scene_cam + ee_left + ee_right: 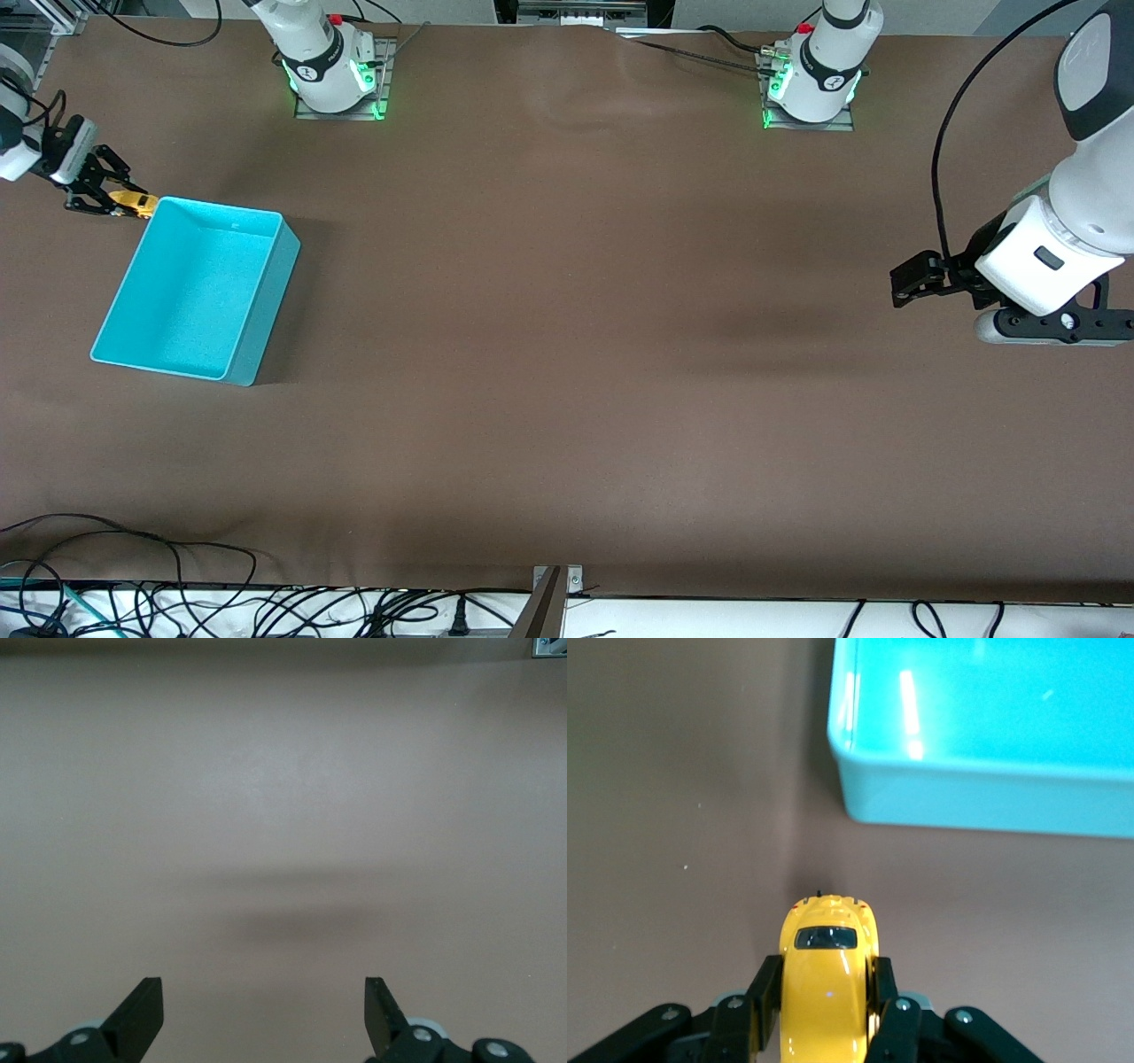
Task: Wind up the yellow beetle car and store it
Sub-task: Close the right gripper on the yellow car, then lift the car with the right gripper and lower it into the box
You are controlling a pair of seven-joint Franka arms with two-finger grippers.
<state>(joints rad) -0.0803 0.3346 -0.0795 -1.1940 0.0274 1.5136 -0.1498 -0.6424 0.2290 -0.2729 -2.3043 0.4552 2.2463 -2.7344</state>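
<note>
The yellow beetle car [827, 979] sits between the fingers of my right gripper [827, 992], which is shut on its sides. In the front view the car [138, 203] shows just off one corner of the cyan bin [265, 299], at the right arm's end of the table, with my right gripper [124, 201] around it. The bin's rim [957, 771] lies a short way ahead of the car's nose, and nothing shows inside the bin. My left gripper [904, 285] waits open over bare table at the left arm's end, its fingertips [142, 1014] wide apart.
A brown mat [567, 354] covers the whole table. Cables [177, 602] lie along the table edge nearest the front camera. The two arm bases [332, 66] stand at the opposite edge.
</note>
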